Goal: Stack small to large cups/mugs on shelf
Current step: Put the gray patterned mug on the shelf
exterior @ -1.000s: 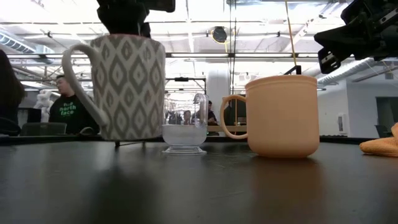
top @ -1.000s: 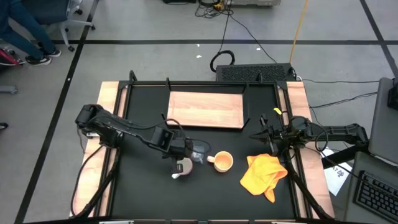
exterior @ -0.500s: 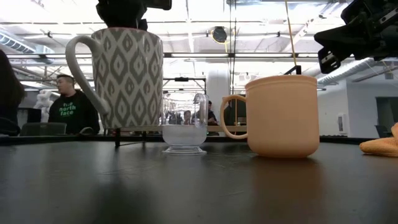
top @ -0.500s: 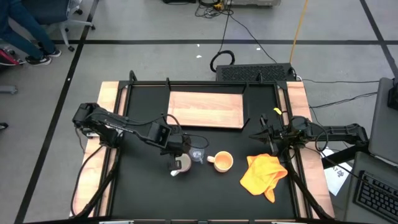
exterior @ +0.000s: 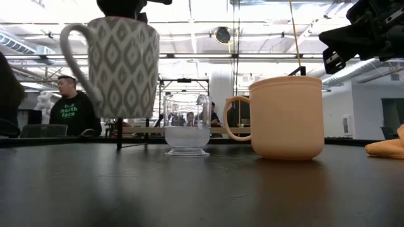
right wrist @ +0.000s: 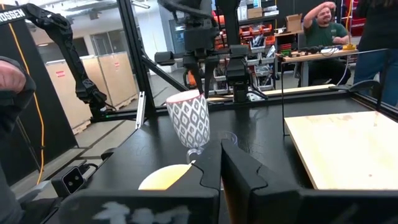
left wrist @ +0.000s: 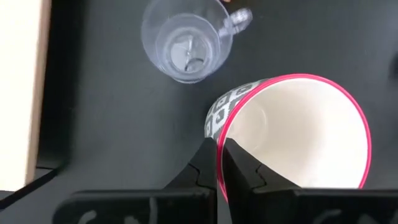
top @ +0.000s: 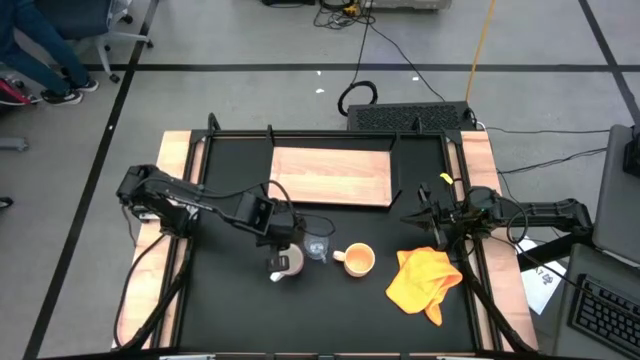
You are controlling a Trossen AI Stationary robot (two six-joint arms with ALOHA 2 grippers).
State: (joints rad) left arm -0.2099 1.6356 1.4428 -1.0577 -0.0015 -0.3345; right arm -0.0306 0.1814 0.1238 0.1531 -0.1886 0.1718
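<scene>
The white patterned mug (exterior: pixel 120 66) hangs clear of the black worktop (top: pixel 240 300), near its middle, at about eight o'clock from the wooden shelf (top: pixel 332 177). It is upright, mouth up and long axis vertical, with the handle out toward eight o'clock, the left edge. The left gripper (left wrist: pixel 219 165) is clenched on its pink-edged rim, one finger inside and one outside, a pinch that I judge keeps it level for carrying to the shelf. Just beside it, at its three o'clock, the clear glass cup (top: pixel 318 246) stands upright on the worktop, and the orange-yellow mug (top: pixel 358 260) is next along, handle toward the glass. A yellow cloth (top: pixel 425 280) lies further that way. The right gripper (top: pixel 437 222) waits by the three o'clock edge, fingers pressed together on nothing.
</scene>
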